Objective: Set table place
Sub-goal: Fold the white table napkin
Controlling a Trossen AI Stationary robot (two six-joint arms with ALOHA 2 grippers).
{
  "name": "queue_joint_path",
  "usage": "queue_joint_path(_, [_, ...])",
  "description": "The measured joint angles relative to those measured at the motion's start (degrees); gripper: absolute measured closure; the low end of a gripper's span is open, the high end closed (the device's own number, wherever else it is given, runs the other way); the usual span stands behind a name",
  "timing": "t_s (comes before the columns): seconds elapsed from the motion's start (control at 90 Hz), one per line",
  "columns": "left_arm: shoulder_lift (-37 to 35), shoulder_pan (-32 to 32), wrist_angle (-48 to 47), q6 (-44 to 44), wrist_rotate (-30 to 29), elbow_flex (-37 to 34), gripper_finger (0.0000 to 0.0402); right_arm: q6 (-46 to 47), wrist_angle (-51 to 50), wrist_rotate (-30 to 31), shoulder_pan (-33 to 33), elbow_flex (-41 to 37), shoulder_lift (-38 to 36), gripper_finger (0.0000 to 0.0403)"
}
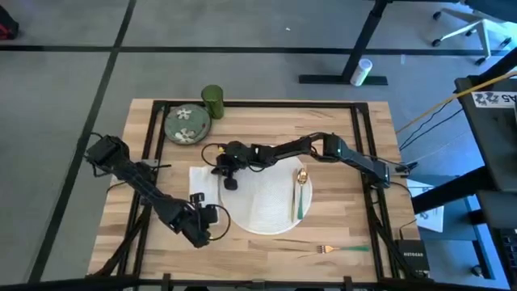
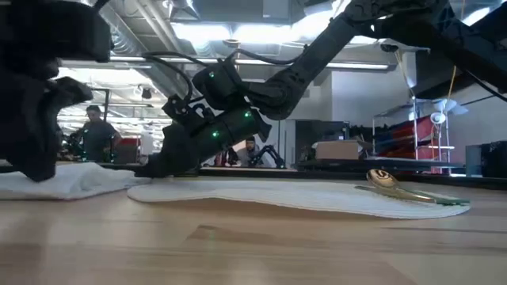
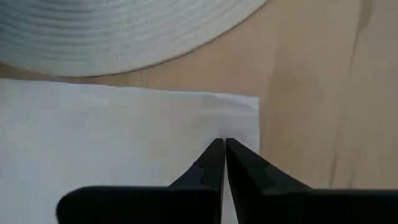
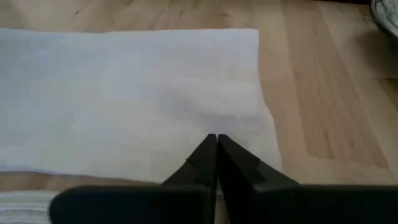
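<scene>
A white napkin [image 1: 203, 183] lies flat on the table [image 1: 347, 162], just left of a round white placemat [image 1: 262, 212]. On the placemat's right part lies a gold spoon with a green handle [image 1: 300, 191]. My left gripper [image 1: 196, 200] is shut, tips down over the napkin's near end [image 3: 124, 137]. My right gripper [image 1: 229, 183] reaches across the placemat from the right and is shut over the napkin's right edge [image 4: 124, 93]. My left gripper sets its shut fingertips [image 3: 214, 155] on the napkin's top, close to its near corner beside the placemat [image 3: 249, 109], slanting down from the near left. The napkin lies flat on the table. My right gripper sets its shut fingertips [image 4: 208, 149] on the napkin near its far right corner [image 4: 264, 143], slanting down from the right. The cloth stays flat under them.
A floral plate [image 1: 187, 125] and a green cup [image 1: 212, 101] stand at the table's far left. A fork with a green handle [image 1: 339, 249] lies near the front edge on the right. Bare wood shows right of the placemat.
</scene>
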Motion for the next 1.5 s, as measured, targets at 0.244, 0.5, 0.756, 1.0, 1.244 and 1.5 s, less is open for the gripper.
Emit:
queue_joint_path(0.244, [0.00,-0.02,4.30,1.19,0.38,-2.11,0.0401,0.00,0.04,0.02,0.00,0.00,0.02,0.0403])
queue_joint_path(0.5, [-0.13,-0.02,4.68,-1.17,1.67,-3.92,0.0402,-0.27,0.03,0.61,0.00,0.00,0.02,0.0403])
queue_joint_path(0.756, [-0.09,0.04,6.86,0.69,2.45,-3.69,0.0402,-0.31,0.02,0.70,0.00,0.00,0.02,0.0403])
queue_joint_path(1.0, [-0.11,0.05,-0.50,4.71,2.79,2.79,0.0402,-0.35,0.00,0.85,0.00,0.00,0.02,0.0403])
queue_joint_path(1.244, [-0.17,2.63,-30.97,1.10,-4.51,11.14,0.0402,-1.44,0.13,0.85,0.02,0.00,0.02,0.0403])
queue_joint_path(1.5, [-2.36,8.57,-45.28,-4.46,-10.44,10.78,0.0402,-1.97,2.36,-0.17,-0.01,-0.07,0.02,0.0403])
